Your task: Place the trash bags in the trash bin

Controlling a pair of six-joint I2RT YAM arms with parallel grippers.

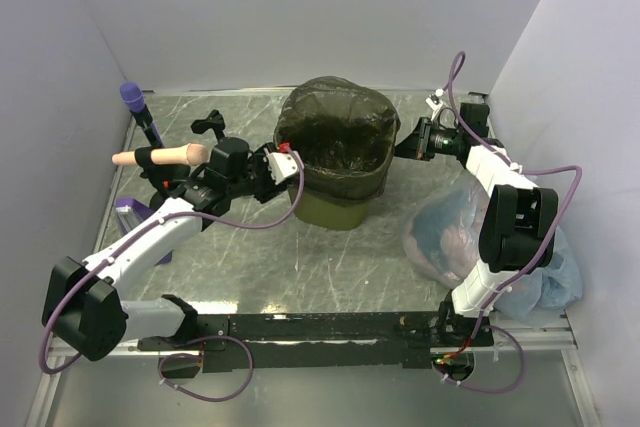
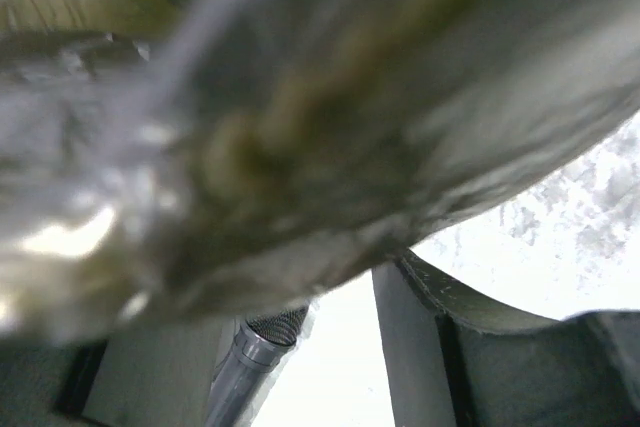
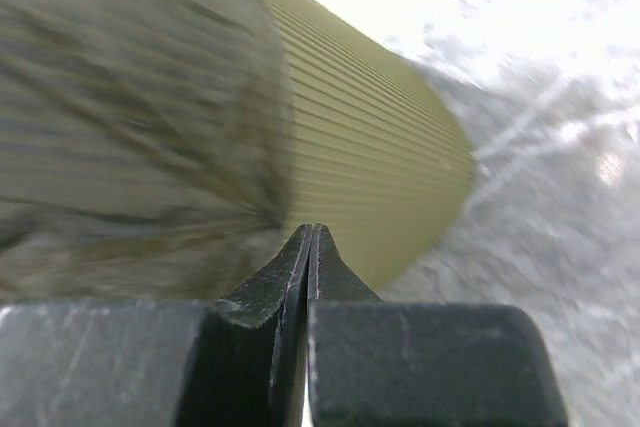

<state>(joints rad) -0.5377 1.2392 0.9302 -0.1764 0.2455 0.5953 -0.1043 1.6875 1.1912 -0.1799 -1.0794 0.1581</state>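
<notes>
From above, the trash bag (image 1: 335,132) lines the olive trash bin (image 1: 335,209), draped over its rim, left gripper (image 1: 288,162) and right gripper (image 1: 403,142) flanking it. Left wrist: blurred plastic, jaws unreadable. Right wrist: jaws closed, perhaps touching the bag's hem.

Close above the left tool (image 1: 289,160), the trash bag (image 2: 300,127) fills the wrist view as a grey blur, so whether that tool grips anything cannot be told. Left of the right tool (image 3: 312,239), the bag over the trash bin (image 3: 380,157) is smeared too, and any film between its pressed-together tips is unreadable. The right arm (image 1: 515,217) covers part of the clear bag (image 1: 440,237) behind that tool.
</notes>
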